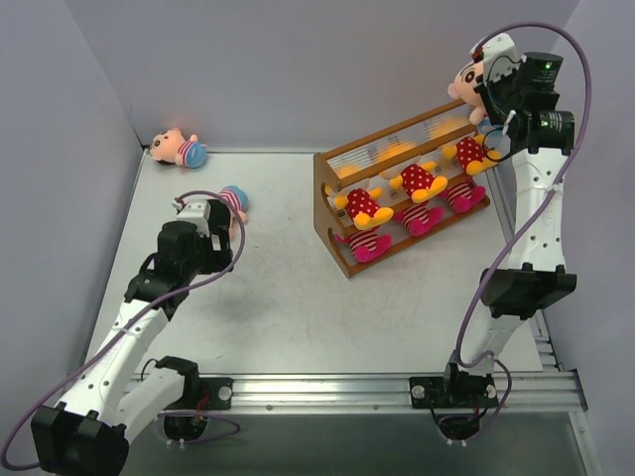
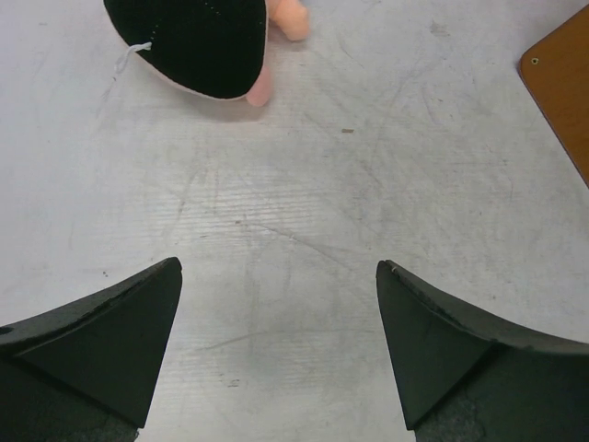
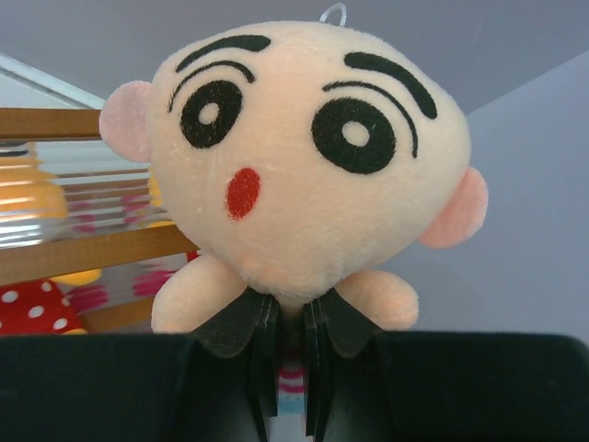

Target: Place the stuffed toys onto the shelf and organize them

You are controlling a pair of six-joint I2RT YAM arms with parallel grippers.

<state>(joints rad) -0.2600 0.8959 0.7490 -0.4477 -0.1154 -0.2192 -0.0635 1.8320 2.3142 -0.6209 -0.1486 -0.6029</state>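
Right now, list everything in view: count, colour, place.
Peach-faced plush boy dolls: three, in striped shirts; one at the table's far left corner, one just ahead of the left arm, one held up.
Yellow plush bears: three, red polka-dot outfits, in a row on the rack.
Striped plush dolls: three, magenta limbs, the row below the bears.
Wooden tiered rack: one, orange-brown, table's far right.
Table: one, pale grey.
Left claw: black, open over bare table.
Right claw: black, shut on a boy doll above the rack's right end.
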